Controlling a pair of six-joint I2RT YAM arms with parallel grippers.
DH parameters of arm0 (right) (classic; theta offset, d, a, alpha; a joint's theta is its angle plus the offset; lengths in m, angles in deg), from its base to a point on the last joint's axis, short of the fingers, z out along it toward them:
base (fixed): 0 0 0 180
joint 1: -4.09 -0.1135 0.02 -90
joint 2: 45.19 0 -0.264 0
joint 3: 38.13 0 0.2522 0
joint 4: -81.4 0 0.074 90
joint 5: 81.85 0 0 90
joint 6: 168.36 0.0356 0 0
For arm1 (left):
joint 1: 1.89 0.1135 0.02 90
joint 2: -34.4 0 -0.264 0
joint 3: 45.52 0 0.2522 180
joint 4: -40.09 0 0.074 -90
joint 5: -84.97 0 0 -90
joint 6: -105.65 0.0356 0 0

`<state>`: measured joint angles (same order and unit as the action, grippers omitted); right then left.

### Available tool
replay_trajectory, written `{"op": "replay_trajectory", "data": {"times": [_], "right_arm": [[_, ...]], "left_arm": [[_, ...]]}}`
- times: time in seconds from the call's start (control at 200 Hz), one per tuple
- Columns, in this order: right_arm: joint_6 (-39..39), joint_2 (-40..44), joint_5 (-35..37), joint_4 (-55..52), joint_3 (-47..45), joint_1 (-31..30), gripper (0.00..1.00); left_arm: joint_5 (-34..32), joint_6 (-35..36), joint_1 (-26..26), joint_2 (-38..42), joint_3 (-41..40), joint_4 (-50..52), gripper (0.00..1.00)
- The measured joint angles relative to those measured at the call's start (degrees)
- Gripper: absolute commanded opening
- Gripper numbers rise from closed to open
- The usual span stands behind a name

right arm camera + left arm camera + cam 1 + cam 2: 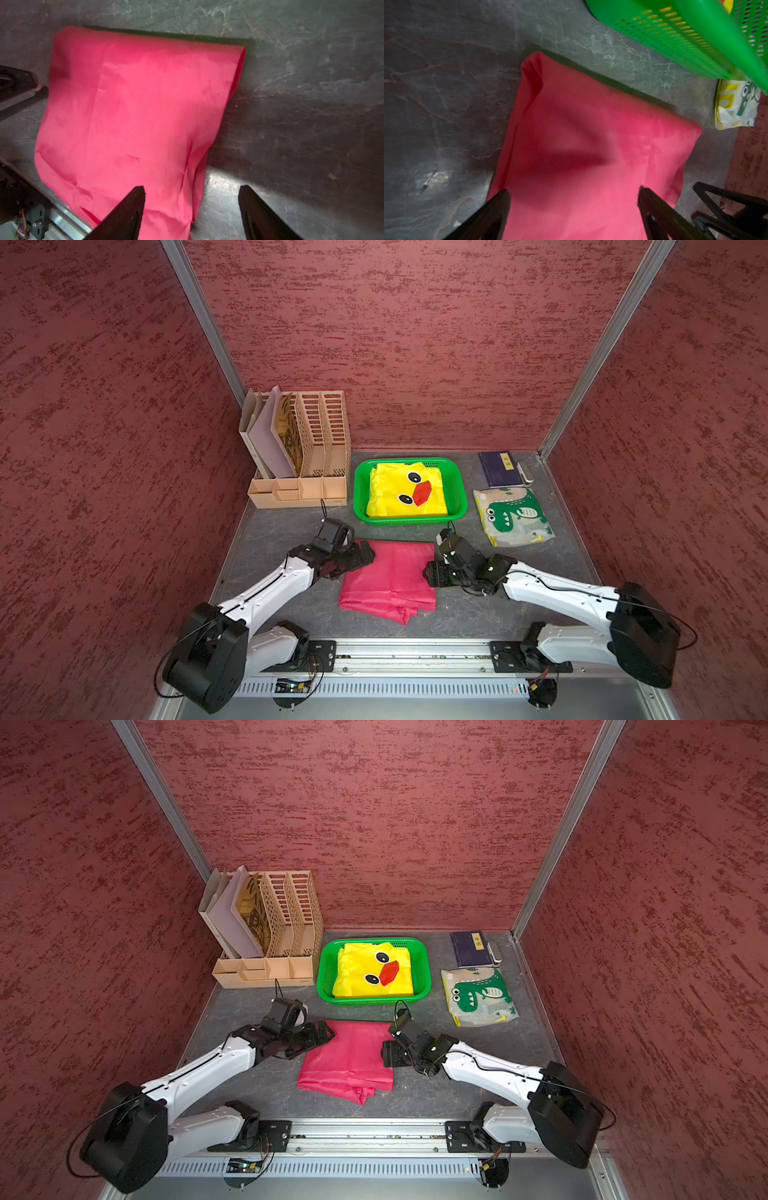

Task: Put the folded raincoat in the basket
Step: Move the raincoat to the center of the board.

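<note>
pink folded raincoat (pixel 388 578) lies flat on table (pixel 461 614), just near of basket (pixel 360 497). left gripper (pixel 574 191) spread above its left edge; right gripper (pixel 191 189) spread, straddling its right edge.

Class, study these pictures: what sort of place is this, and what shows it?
Probably a robot test booth: red textured walls enclose a grey tabletop, a left arm and right arm stand on a metal rail, with a file organizer and green basket behind.
</note>
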<state>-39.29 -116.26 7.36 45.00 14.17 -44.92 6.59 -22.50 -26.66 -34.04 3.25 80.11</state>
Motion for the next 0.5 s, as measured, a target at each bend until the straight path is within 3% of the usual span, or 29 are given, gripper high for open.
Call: {"op": "replay_trajectory", "data": {"times": [0.296, 0.501], "right_arm": [[1.20, -0.57, -7.17, 0.31, 0.00, 3.87, 0.79], [2.34, -5.60, -11.06, 2.27, -0.02, 4.46, 0.81]], "left_arm": [[-2.27, 2.97, 0.92, -0.33, 2.82, 5.07, 1.00], [1.16, 6.14, 1.09, 0.42, 3.58, 7.61, 1.00]]}}
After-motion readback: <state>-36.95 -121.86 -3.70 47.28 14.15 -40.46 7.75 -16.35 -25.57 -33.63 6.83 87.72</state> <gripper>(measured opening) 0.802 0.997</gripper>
